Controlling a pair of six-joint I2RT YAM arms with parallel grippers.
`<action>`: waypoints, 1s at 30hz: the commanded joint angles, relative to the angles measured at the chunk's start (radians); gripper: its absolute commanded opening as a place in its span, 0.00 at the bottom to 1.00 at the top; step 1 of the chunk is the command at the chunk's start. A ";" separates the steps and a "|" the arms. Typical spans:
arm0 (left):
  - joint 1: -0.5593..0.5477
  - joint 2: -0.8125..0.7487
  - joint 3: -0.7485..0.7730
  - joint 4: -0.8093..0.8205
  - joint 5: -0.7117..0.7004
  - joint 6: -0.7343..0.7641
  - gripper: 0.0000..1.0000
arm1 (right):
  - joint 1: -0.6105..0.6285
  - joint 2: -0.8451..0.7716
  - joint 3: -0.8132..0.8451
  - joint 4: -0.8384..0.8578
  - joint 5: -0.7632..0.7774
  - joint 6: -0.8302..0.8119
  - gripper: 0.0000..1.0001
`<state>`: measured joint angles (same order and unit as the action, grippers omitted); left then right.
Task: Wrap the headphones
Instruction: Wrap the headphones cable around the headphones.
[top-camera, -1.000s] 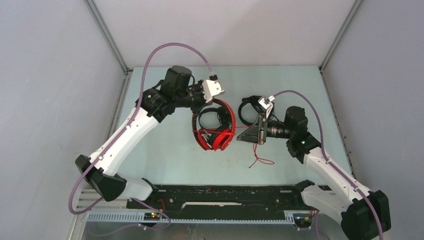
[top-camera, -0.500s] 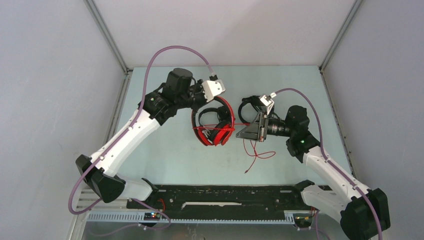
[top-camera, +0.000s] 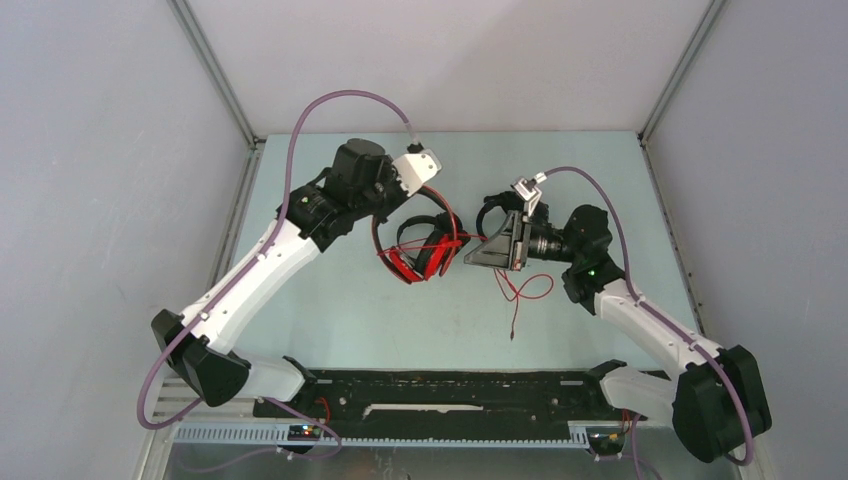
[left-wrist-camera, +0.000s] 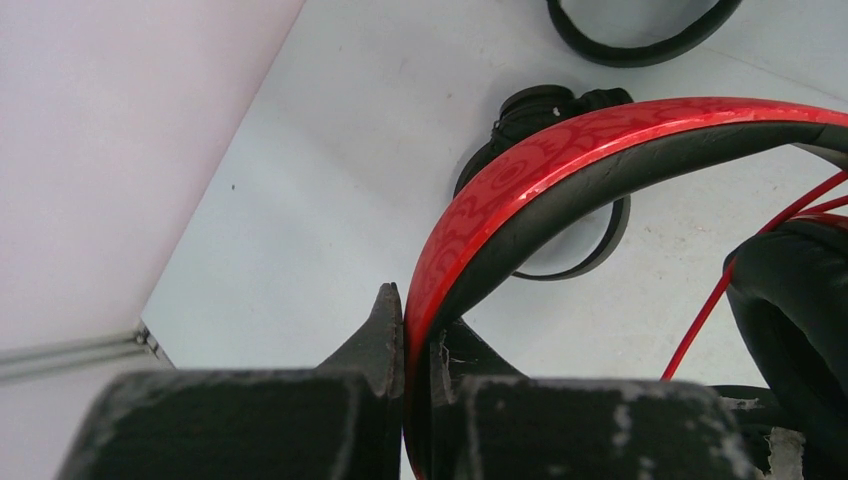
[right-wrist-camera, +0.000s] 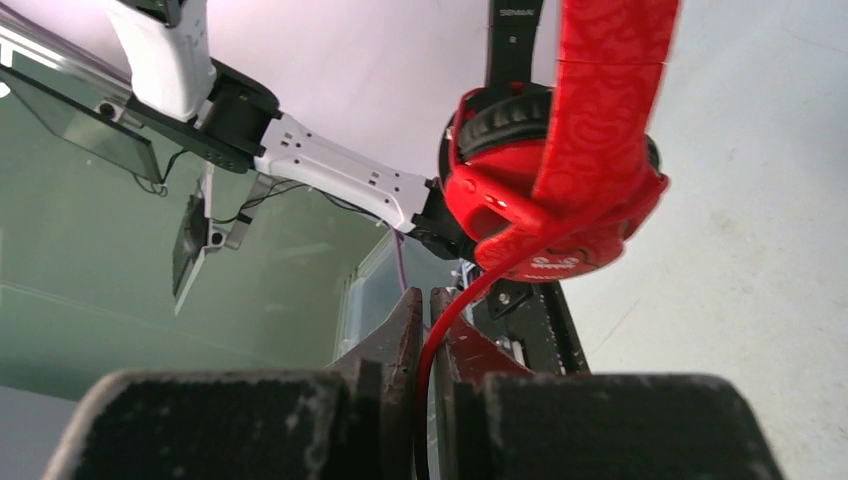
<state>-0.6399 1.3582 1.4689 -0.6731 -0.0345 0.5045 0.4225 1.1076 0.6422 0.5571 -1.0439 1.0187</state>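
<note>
Mid-wrap above desk's (top-camera: 350, 320) middle. Clamping glossy red-and-black over-ear headset (top-camera: 420, 250) with left pincer (left-wrist-camera: 405, 310), pinching thin red cable (right-wrist-camera: 455, 305) with right pincer (right-wrist-camera: 425, 310). Apparently few turns on; loose tail, black headsets (left-wrist-camera: 545, 100) left.

**Top view:** the black headset (top-camera: 487, 214) is largely covered by the right gripper (top-camera: 470, 257); its cable is too thin to trace.

**Left wrist view:** the red headset (left-wrist-camera: 560, 160) runs off the right edge, and a black headband (left-wrist-camera: 640, 45) is cut by the top edge.

**Right wrist view:** the red cable (right-wrist-camera: 436, 340) vanishes between the fingers (right-wrist-camera: 395, 340), and the red headset's band leaves the frame at the top.
</note>
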 joint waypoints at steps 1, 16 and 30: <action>0.010 -0.001 0.049 -0.020 -0.095 -0.073 0.00 | 0.035 0.028 0.084 0.123 -0.024 0.044 0.10; 0.010 -0.022 0.014 -0.010 -0.197 -0.226 0.00 | 0.122 0.229 0.265 0.198 0.006 0.086 0.21; 0.010 -0.065 -0.021 0.093 -0.303 -0.448 0.00 | 0.242 0.323 0.400 0.053 0.079 -0.021 0.37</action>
<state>-0.6323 1.3396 1.4548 -0.6754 -0.2722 0.1658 0.6384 1.4204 0.9787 0.6430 -0.9867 1.0584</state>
